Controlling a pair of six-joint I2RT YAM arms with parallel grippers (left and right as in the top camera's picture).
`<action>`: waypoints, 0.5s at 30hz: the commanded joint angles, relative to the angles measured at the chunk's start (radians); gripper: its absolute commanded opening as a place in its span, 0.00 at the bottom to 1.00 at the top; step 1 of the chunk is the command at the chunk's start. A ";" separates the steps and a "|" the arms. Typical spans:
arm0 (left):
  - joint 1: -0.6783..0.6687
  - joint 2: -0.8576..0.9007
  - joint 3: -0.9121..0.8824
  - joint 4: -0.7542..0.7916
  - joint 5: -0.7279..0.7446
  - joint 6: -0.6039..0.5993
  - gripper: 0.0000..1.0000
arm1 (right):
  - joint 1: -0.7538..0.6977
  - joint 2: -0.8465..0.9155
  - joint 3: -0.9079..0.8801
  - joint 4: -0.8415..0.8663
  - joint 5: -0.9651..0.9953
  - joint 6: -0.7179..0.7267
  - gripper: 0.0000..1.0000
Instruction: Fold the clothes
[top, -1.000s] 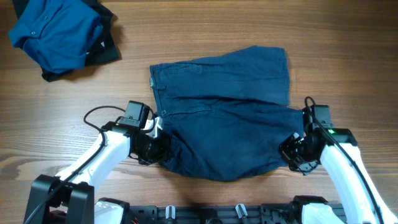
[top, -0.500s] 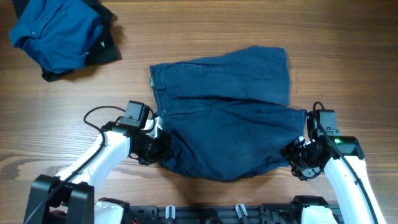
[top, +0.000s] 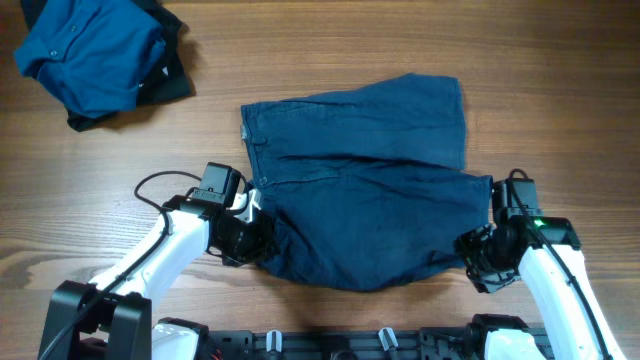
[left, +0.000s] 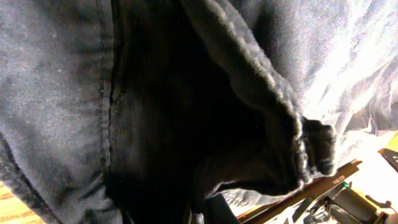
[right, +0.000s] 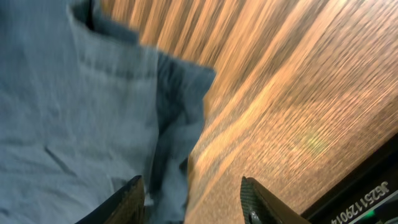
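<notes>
A: What is the left gripper (top: 247, 236) doing?

B: It is sitting pressed together at the near waistband corner of the navy shorts (top: 370, 190). Dark cloth is filling its wrist view, so I am judging it to be pinching that edge.

A: And the right gripper (top: 477, 262)?

B: Its fingers (right: 256, 200) are standing apart and gripping nothing. The hem corner (right: 186, 93) is lying just beside one finger, on the bare counter (top: 330, 50).

A: Where are the shorts lying?

B: They are spreading across the middle of the counter, waistband toward the left arm and legs toward the right. The blue shirt (top: 85, 55) is sitting crumpled at the far left corner, well apart.

A: How should this fold be going?

B: I am thinking the right side is needing a deep bite on that hem corner, taking every layer, before either arm is lifting. Then both should be rising level and carrying the near edge over evenly, so the cloth is not dragging or bunching.
</notes>
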 joint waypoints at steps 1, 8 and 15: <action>-0.003 0.008 0.011 0.000 -0.010 0.010 0.06 | -0.059 0.029 -0.008 0.011 0.071 0.014 0.51; -0.003 0.008 0.011 0.000 -0.010 0.012 0.06 | -0.125 0.117 -0.008 0.055 0.080 0.014 0.51; -0.003 0.008 0.011 0.000 -0.010 0.012 0.06 | -0.126 0.200 -0.008 0.129 0.085 -0.028 0.51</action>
